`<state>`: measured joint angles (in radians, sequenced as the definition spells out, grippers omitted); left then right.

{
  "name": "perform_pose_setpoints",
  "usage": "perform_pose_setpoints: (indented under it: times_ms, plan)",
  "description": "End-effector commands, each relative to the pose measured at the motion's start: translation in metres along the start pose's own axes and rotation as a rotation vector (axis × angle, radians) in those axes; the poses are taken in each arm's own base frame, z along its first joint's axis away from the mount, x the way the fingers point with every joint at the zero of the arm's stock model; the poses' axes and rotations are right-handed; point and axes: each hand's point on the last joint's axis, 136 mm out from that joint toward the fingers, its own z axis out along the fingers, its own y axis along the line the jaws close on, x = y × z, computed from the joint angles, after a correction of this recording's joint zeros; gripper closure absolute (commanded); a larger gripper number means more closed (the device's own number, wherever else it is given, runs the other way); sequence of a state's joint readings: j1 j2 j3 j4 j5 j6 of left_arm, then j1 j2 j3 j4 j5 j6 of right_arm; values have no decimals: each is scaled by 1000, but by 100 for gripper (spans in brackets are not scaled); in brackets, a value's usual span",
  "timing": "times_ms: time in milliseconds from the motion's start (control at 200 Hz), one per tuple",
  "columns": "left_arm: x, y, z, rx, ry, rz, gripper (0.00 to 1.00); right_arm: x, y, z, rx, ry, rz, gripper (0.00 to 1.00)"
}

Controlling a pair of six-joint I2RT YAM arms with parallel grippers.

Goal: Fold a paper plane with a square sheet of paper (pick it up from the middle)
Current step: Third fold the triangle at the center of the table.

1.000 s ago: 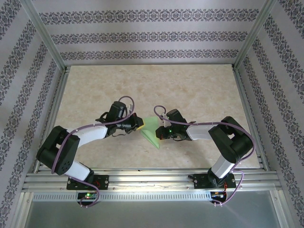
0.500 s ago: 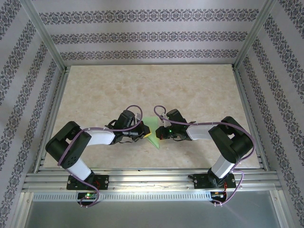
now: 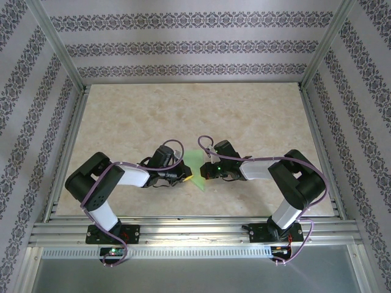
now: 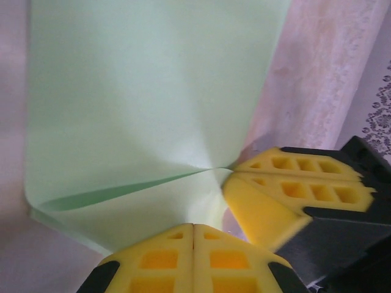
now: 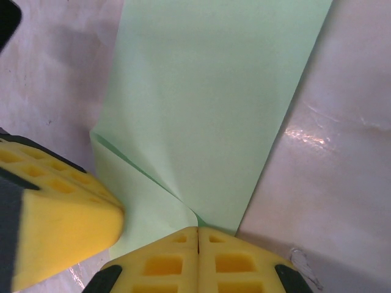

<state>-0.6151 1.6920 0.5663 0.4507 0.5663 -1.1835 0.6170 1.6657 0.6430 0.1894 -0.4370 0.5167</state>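
Square sheet of paper (image 4: 146, 91), creased, left end effector (image 4: 193, 228) and right end effector (image 5: 197, 231) apart, both closed, at its fold

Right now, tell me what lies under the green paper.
The marbled table lies beneath the paper and shows around its edges. Along a crease, a second layer of the same paper peeks out. Anything directly beneath the sheet is covered, so I cannot tell.
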Motion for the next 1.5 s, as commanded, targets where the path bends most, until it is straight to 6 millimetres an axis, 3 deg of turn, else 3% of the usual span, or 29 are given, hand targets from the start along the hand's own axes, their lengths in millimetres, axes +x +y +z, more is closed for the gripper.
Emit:
perform_pose_setpoints:
  times_ms: [0,355,500,595,665,769,979,1164,1494]
  plan:
    - [1,6,4,1,-10,18,100,17,-18,1,62,57,28,100]
    - [7,26,7,-57,13,5,100,9,-6,-1,20,42,37,100]
    - [9,29,6,-66,17,6,100,-8,11,-16,-13,0,40,87]
    - [9,28,6,-66,20,9,100,-18,11,-31,19,-38,54,74]
    - [9,29,7,-68,20,11,100,-22,12,-43,24,-68,67,72]
    - [9,28,7,-67,21,13,100,-14,28,-48,-52,-53,87,75]
    - [8,27,8,-69,25,16,100,18,69,-33,-153,92,58,90]
    - [8,27,9,-68,26,15,100,39,67,-16,-89,167,60,96]
    - [9,28,9,-76,34,18,100,42,61,-5,25,220,23,97]
